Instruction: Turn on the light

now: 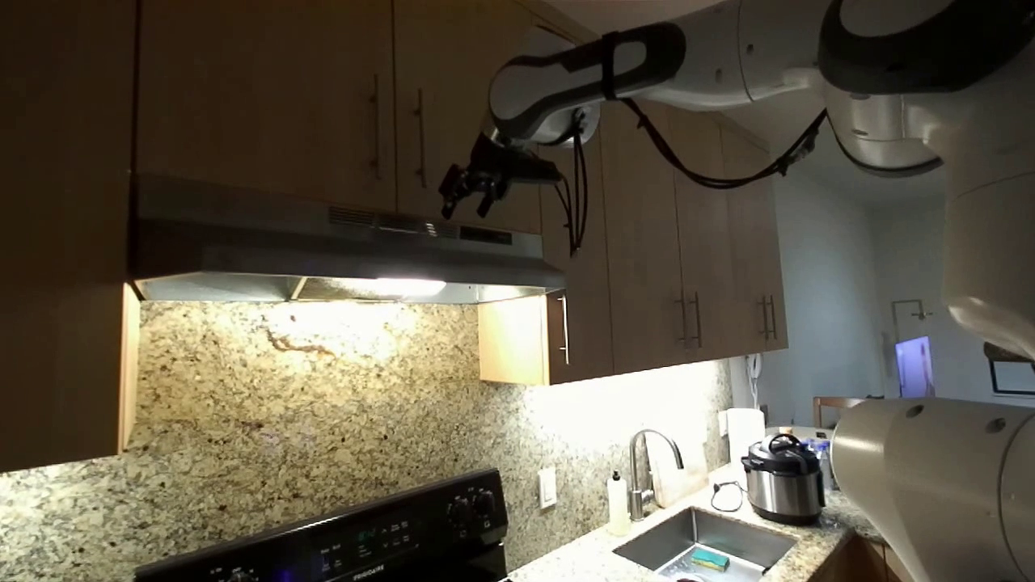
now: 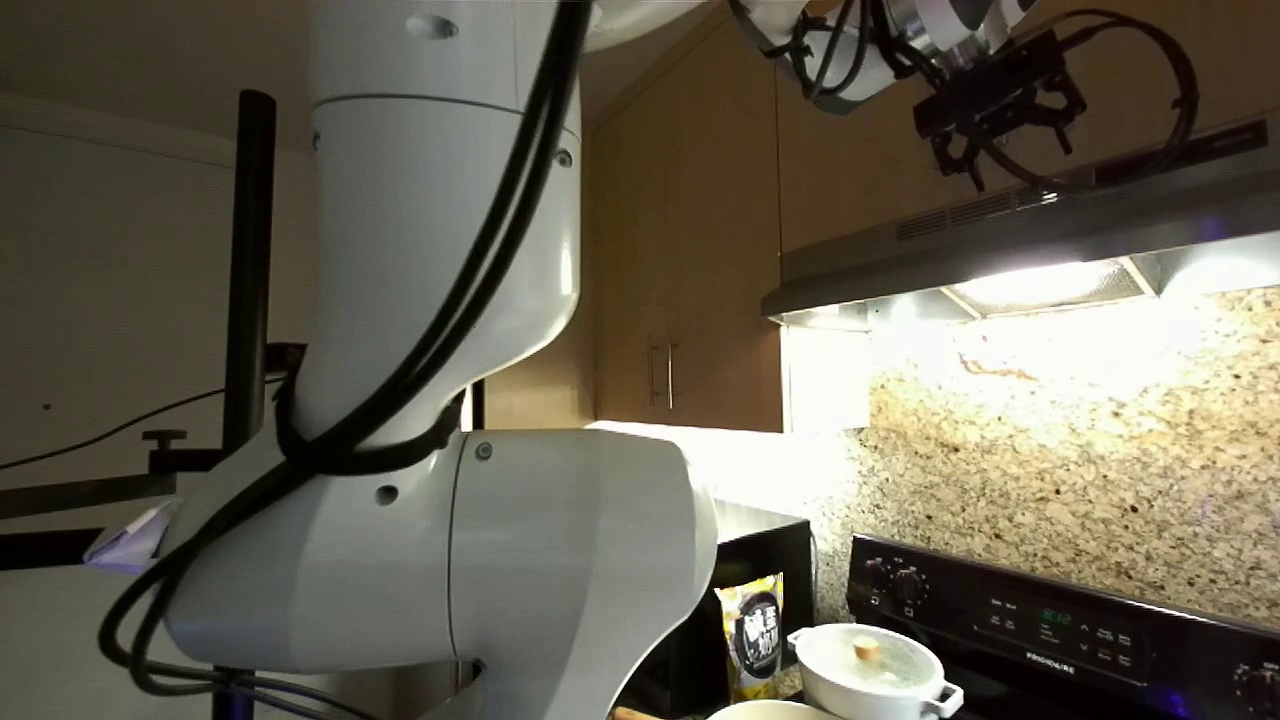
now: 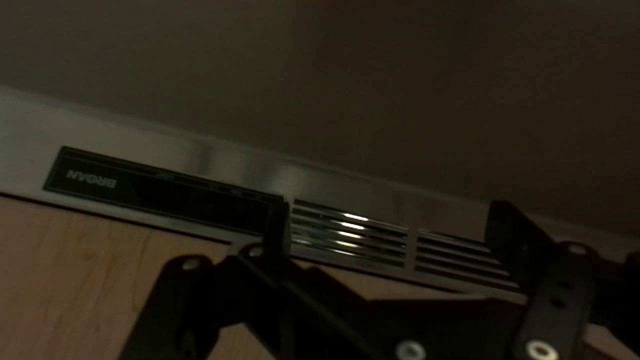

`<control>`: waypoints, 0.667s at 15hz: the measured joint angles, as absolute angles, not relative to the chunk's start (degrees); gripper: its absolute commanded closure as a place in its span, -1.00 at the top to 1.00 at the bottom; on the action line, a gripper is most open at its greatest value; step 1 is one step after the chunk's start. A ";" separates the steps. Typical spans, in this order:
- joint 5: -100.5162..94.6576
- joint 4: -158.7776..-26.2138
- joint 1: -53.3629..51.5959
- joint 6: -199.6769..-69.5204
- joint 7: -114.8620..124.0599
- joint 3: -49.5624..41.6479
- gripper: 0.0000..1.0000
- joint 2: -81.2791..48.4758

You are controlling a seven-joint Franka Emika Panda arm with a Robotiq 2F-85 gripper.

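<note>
White glare from the light (image 1: pixel 411 287), lit, set in the underside of the hood (image 1: pixel 242 246), left of centre in an exterior view: flat oblong, blown-out edges, bordered by a textured plate (image 1: pixel 327 288). Hood is grey metal, long wedge, sloped front. Its control panel (image 3: pixel 125 185) sits left in the wrist view: thin black rectangle, tilted, BROAN upside down in pale letters, switch markings too dark to read. Beside it, slotted vents (image 3: pixel 350 232) with shiny slats. The gripper (image 3: pixel 390 210), black and angular, is released, fingers (image 3: pixel 512 240) spread wide apart; one overlaps the panel's right end in that view, can't tell if touching. Arm (image 2: pixel 430 200) has a smooth white shell, rounded joints, black cables (image 2: pixel 390 400) strapped along it, left and centre of an exterior view. Cabinets (image 1: pixel 267 97): flat wood, dull in shadow, slim metal bar handles (image 1: pixel 420 137). Backsplash (image 1: pixel 307 412): speckled tan stone, washed out near the light. Stove (image 1: pixel 420 525), lower left of an exterior view: glossy black, round knobs (image 1: pixel 459 511). Lower right there: boxy steel sink (image 1: pixel 740 533), teal-and-yellow sponge (image 1: pixel 710 559) inside, curved metal faucet (image 1: pixel 636 485), round cooker (image 1: pixel 784 489) in steel and black. Bottom of an exterior view, right of centre: rounded white lidded pot (image 2: pixel 860 692), shiny yellow-black bag (image 2: pixel 755 635) upright to its left.
</note>
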State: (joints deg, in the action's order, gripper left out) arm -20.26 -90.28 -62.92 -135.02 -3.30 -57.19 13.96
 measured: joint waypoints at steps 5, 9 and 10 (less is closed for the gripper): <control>-17.81 -90.17 -59.33 -135.58 -4.28 -55.91 1.00 10.55; -12.67 -90.91 -44.69 -135.41 -5.30 -43.21 1.00 8.81; -12.40 -91.30 -40.37 -135.28 -5.30 -39.14 1.00 8.73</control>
